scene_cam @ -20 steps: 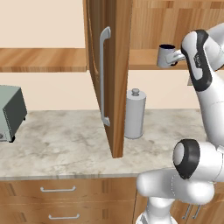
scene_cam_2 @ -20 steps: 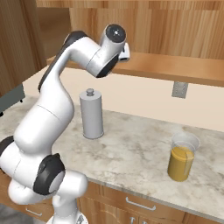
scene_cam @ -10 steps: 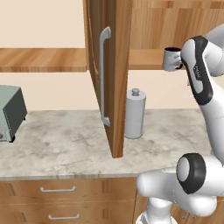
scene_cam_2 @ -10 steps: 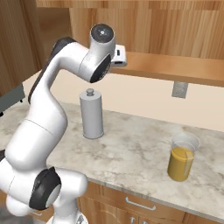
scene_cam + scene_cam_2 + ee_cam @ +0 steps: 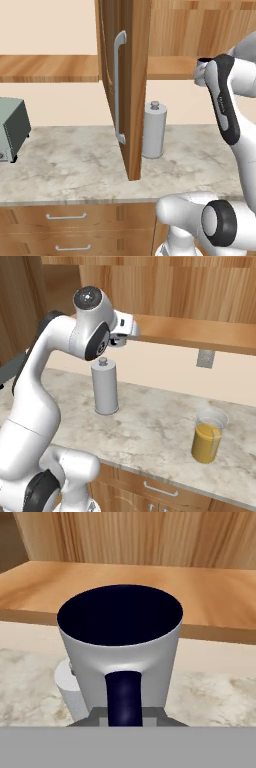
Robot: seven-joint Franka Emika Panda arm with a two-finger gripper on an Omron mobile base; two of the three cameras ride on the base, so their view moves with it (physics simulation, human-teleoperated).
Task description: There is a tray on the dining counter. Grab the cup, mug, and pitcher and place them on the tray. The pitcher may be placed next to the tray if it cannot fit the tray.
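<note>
We see the mug [image 5: 120, 647] close before the hand camera, its dark navy inside open toward us and its dark handle [image 5: 123, 698] running down between our fingers, which are clamped narrowly on that handle. The mug is lifted clear of the worktop [image 5: 75, 160], level with the wooden shelf [image 5: 150, 587] that stretches behind it. In the left base view the mug's dark rim [image 5: 204, 61] peeks out just beyond the arm's forearm, well above the grey metal cylinder [image 5: 153, 130] and to its right. That cylinder stands upright on the worktop, just beside the edge of the open cabinet door [image 5: 125, 85] with its long grey handle [image 5: 119, 87]. Far to the cylinder's left a grey toaster oven [image 5: 12, 127] sits at the worktop's end. In the right base view the pitcher [image 5: 209, 436] of orange-yellow liquid stands upright on the worktop, well apart from the cylinder on its right, below a wall outlet [image 5: 205, 358].
</note>
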